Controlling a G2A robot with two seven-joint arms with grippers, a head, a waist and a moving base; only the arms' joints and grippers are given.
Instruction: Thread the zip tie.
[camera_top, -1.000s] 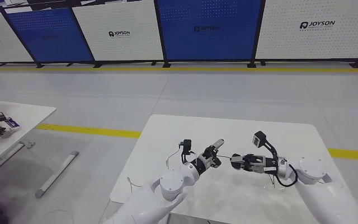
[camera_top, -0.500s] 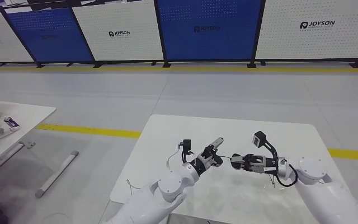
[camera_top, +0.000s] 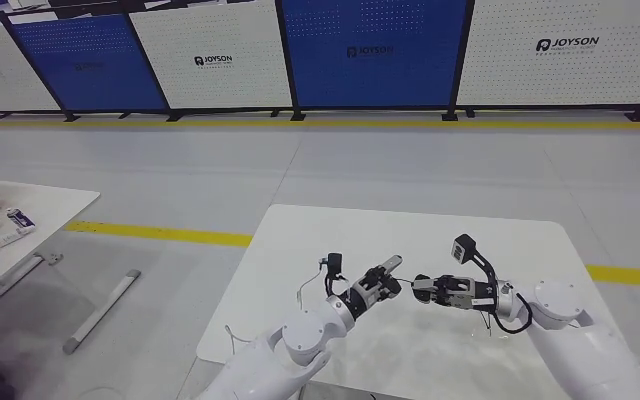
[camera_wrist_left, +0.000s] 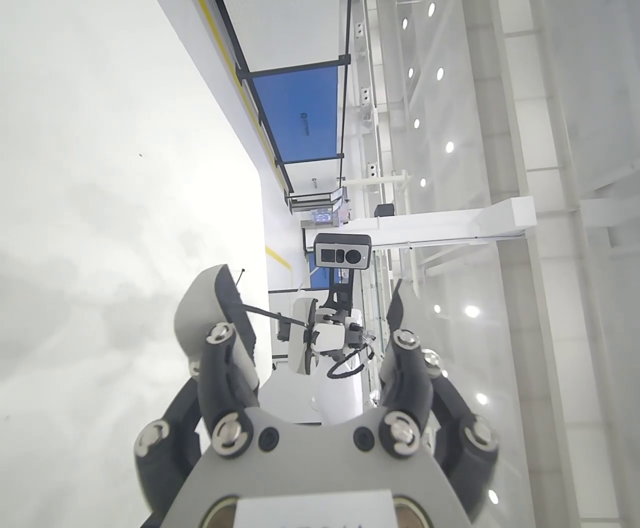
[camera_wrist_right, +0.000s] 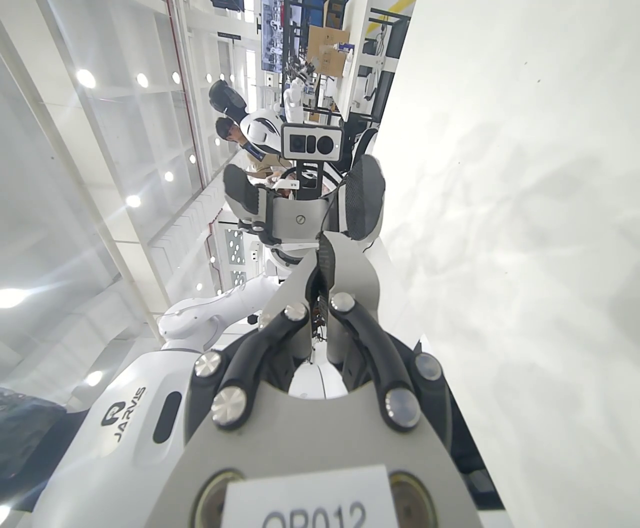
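Left pincer (camera_wrist_left: 307, 290) hangs spread wide, gripping nothing. Right pincer (camera_wrist_right: 320, 252) is clenched on the zip tie (camera_wrist_left: 270, 313). The strap runs straight across the gap above the counter (camera_top: 300, 250), its long axis pointing from right tips to left. Its free end seems to touch one left pad (camera_wrist_left: 235, 300), well off-centre. I'd say centring comes next.
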